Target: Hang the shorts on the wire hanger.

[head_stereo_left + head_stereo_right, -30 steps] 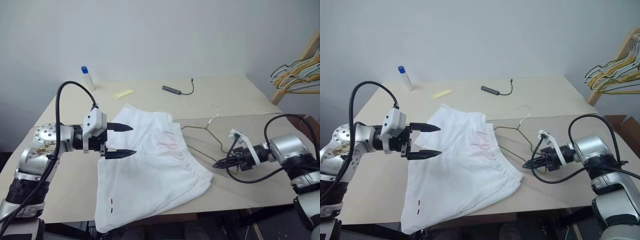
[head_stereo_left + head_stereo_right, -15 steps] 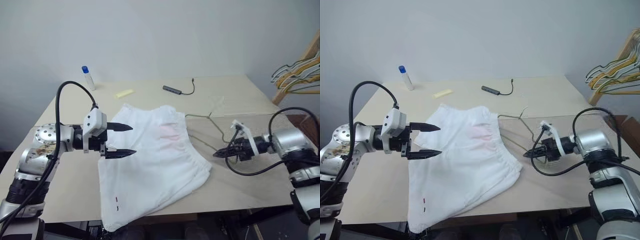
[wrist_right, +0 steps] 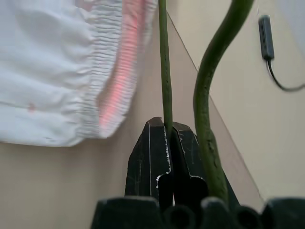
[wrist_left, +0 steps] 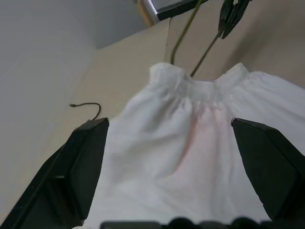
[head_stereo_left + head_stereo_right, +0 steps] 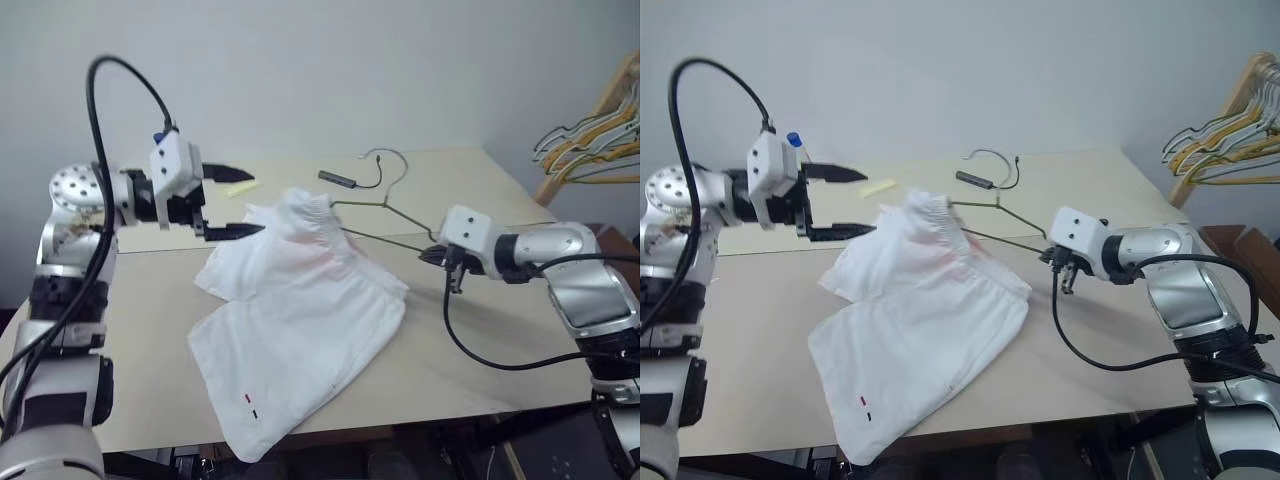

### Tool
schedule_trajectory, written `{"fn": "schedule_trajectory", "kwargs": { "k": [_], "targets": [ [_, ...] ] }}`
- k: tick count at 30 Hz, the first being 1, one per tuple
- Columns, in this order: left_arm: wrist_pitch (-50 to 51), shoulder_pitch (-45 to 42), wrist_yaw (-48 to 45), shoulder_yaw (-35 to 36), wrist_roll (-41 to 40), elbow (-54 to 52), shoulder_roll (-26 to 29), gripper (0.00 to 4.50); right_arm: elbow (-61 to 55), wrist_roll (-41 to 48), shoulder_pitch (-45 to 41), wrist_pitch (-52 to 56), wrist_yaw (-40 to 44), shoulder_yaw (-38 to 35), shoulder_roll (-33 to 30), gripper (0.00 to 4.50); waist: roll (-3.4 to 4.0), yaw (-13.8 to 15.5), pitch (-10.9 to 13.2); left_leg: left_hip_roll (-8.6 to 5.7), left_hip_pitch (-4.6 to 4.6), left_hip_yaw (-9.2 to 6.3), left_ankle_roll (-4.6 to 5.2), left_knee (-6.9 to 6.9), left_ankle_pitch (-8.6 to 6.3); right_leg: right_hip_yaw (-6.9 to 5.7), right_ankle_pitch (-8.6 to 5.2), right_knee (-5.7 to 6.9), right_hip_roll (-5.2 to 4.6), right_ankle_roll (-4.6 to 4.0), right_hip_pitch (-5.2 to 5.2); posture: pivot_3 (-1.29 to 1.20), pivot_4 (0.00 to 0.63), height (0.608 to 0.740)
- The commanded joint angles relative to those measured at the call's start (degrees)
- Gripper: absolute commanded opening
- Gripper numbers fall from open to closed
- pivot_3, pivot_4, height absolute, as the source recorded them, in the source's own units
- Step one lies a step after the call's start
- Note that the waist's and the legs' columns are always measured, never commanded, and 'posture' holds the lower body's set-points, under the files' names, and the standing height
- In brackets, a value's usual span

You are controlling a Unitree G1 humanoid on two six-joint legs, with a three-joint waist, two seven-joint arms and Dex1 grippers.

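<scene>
The white shorts lie spread on the table, hem with its small red and dark marks near the front edge. Their gathered waistband is lifted into a peak by one end of the olive wire hanger, which is tucked into it. The hook curves up at the back. My right gripper is shut on the hanger's wire, clear of the fabric; the right wrist view shows the wire pinched between its fingertips. My left gripper hovers open and empty just left of the raised waistband.
A black cable with a grey adapter lies behind the hanger. A yellow scrap and a blue-capped tube sit at the back left. Yellow hangers hang on a wooden rack at the far right, beyond the table edge.
My right gripper has risen and rolled, lifting the hanger off the table and raising the waistband with it. My left gripper has moved up and toward the back, still open.
</scene>
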Motion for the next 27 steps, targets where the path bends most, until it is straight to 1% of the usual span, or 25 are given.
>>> {"fn": "schedule_trajectory", "kwargs": {
  "k": [1, 4, 6, 8, 10, 12, 15, 19, 20, 23, 24, 26, 27],
  "targets": [
    [-7.36, -5.32, -3.72, -3.56, 4.07, 7.51, -2.77, 4.47, -5.81, 2.36, -2.97, 5.23, 1.94, 0.36, 0.18, 0.00, 0.00, -0.29, 0.00, -0.01, 0.00, 0.00, 0.00, 0.02, 0.00, 0.00, 0.00, -0.01, -0.01, 0.00, 0.01, -0.14, 0.000, 0.740],
    [-12.46, -9.32, -6.47, -6.71, 7.73, 14.34, -5.30, 4.47, -6.73, 2.96, -4.67, 7.77, 3.21, 1.40, 0.16, 0.00, 0.00, -0.80, 0.00, -0.01, -0.01, -0.04, 0.01, 0.05, 0.00, -0.05, 0.00, -0.03, 0.00, 0.01, 0.05, -0.14, 0.000, 0.740],
    [-17.12, -11.95, -7.65, -10.69, 12.81, 19.43, -6.72, 4.47, -7.31, 3.00, -5.84, 8.95, 3.97, 2.20, -0.18, 0.00, -0.01, -1.17, 0.01, 0.00, -0.03, -0.09, 0.01, 0.05, 0.00, -0.13, 0.00, 0.00, 0.00, 0.01, 0.05, -0.14, 0.000, 0.740],
    [-20.86, -13.80, -9.14, -12.69, 15.16, 23.73, -8.30, 4.47, -7.89, 3.08, -6.58, 9.61, 4.62, 2.59, -0.35, 0.00, -0.01, -1.40, 0.01, 0.00, -0.05, -0.11, 0.02, 0.04, 0.00, -0.16, -0.01, -0.01, 0.00, 0.01, 0.04, -0.15, 0.000, 0.740],
    [-23.18, -15.72, -7.40, -14.20, 17.91, 27.40, -10.48, 4.08, -8.47, 3.24, -7.27, 10.32, 5.20, 2.96, -0.32, 0.00, -0.01, -1.75, 0.01, 0.00, -0.07, -0.11, 0.02, 0.04, 0.00, -0.16, -0.01, -0.02, 0.01, 0.01, 0.03, -0.15, 0.000, 0.740],
    [-24.57, -16.92, -7.24, -14.45, 18.85, 29.69, -11.96, 3.63, -8.71, 3.35, -7.75, 11.12, 5.47, 3.26, -0.30, 0.00, -0.02, -2.23, 0.01, 0.00, -0.11, -0.13, 0.03, 0.05, -0.01, -0.16, -0.02, -0.01, 0.00, 0.03, 0.00, -0.16, 0.000, 0.740],
    [-24.75, -17.83, -8.53, -13.25, 17.98, 31.52, -13.33, 2.63, -8.93, 3.36, -8.04, 12.21, 5.88, 3.46, -0.42, 0.00, -0.02, -3.15, 0.01, 0.00, -0.31, -0.19, 0.03, 0.11, 0.00, -0.18, -0.02, 0.10, -0.01, 0.04, -0.16, -0.17, 0.000, 0.740],
    [-25.45, -17.55, -9.07, -12.74, 18.09, 32.32, -13.24, 1.40, -9.06, 3.70, -8.47, 13.92, 5.96, 3.28, -0.28, 0.00, -0.02, -4.13, 0.01, 0.00, -0.34, -0.23, 0.03, 0.12, 0.00, -0.19, -0.03, 0.11, -0.01, 0.05, -0.21, -0.18, 0.000, 0.740],
    [-25.11, -17.31, -9.47, -12.50, 17.83, 32.24, -13.23, 1.03, -9.01, 3.70, -8.46, 13.82, 5.97, 3.18, -0.30, 0.00, -0.02, -4.33, 0.01, 0.00, -0.35, -0.26, 0.03, 0.11, 0.00, -0.20, -0.03, 0.11, -0.01, 0.05, -0.21, -0.18, 0.000, 0.740],
    [-22.38, -16.72, -10.40, -11.29, 16.41, 31.61, -13.34, 0.13, -8.77, 3.82, -8.21, 12.62, 6.09, 2.74, -0.30, 0.00, -0.02, -4.76, 0.01, 0.00, -0.33, -0.28, 0.03, 0.11, 0.00, -0.21, -0.03, 0.13, -0.02, 0.05, -0.21, -0.18, 0.000, 0.740],
    [-21.65, -16.54, -10.03, -10.91, 16.19, 31.40, -13.34, 0.05, -8.67, 3.93, -8.05, 12.16, 6.08, 2.51, -0.23, 0.00, -0.02, -4.89, 0.01, 0.00, -0.33, -0.28, 0.03, 0.11, 0.00, -0.22, -0.03, 0.14, -0.01, 0.06, -0.21, -0.18, 0.000, 0.740],
    [-18.98, -16.10, -10.05, -9.63, 15.15, 30.99, -13.19, 0.05, -8.23, 3.98, -7.61, 11.57, 5.10, 1.52, 0.21, 0.00, -0.02, -5.33, 0.01, 0.00, -0.34, -0.32, 0.03, 0.11, 0.00, -0.23, -0.04, 0.15, -0.02, 0.06, -0.21, -0.19, 0.000, 0.740],
    [-17.06, -15.84, -10.42, -8.95, 14.55, 30.60, -13.00, 0.05, -7.90, 3.93, -7.44, 11.61, 4.72, 1.05, 0.14, 0.27, -0.02, -5.51, 0.01, 0.00, -0.34, -0.33, 0.03, 0.11, 0.00, -0.23, -0.04, 0.16, -0.02, 0.06, -0.21, -0.19, 0.000, 0.740]
  ]
}}
